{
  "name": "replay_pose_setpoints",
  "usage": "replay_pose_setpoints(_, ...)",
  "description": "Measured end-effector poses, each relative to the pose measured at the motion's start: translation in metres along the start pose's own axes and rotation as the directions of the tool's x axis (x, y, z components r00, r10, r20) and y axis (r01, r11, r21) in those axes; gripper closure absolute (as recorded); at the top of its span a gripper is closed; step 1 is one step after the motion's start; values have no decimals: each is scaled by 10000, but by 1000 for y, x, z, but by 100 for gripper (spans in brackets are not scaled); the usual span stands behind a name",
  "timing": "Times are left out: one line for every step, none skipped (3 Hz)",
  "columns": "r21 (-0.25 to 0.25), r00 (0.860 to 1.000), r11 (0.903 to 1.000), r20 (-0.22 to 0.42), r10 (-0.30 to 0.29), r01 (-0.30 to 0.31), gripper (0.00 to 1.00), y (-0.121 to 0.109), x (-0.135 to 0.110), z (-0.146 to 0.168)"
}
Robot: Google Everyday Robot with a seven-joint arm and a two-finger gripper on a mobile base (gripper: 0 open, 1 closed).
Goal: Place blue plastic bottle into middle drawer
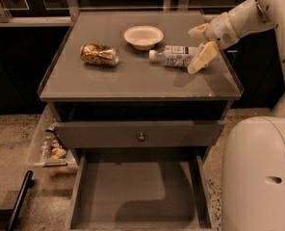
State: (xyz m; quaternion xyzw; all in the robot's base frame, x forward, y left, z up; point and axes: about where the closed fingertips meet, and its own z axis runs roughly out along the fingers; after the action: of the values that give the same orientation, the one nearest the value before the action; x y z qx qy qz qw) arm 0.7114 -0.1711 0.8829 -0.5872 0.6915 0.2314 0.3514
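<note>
The blue plastic bottle [174,56], clear with a white cap and a pale label, lies on its side on the grey cabinet top [133,83], cap pointing left. My gripper [200,45] is at the bottle's right end, low over the top. It is open, with one finger [198,31] behind the bottle's base and the other finger [203,58] in front of it. The middle drawer [137,189] is pulled out at the bottom of the view, its broad flat floor bare and partly in shadow.
A golden-brown can [99,55] lies left on the top and a white bowl [143,36] stands behind the bottle. A shut drawer front with a round knob [141,136] sits above the open drawer. A clear bin [51,146] stands on the floor at left. My white base [260,172] is at right.
</note>
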Motion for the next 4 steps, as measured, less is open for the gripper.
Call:
replay_pose_setpoints(157, 9994, 9999, -338, 69, -64, 0, -10, 2, 10)
replay_pose_setpoints(551, 9949, 9984, -1011, -62, 118, 0, -24, 9, 18)
replay_pose_setpoints(868, 9863, 9953, -1629, -277, 423, 0, -35, 19, 21)
replay_pose_setpoints(738, 9832, 9967, -1813, -199, 338, 0, -37, 29, 28)
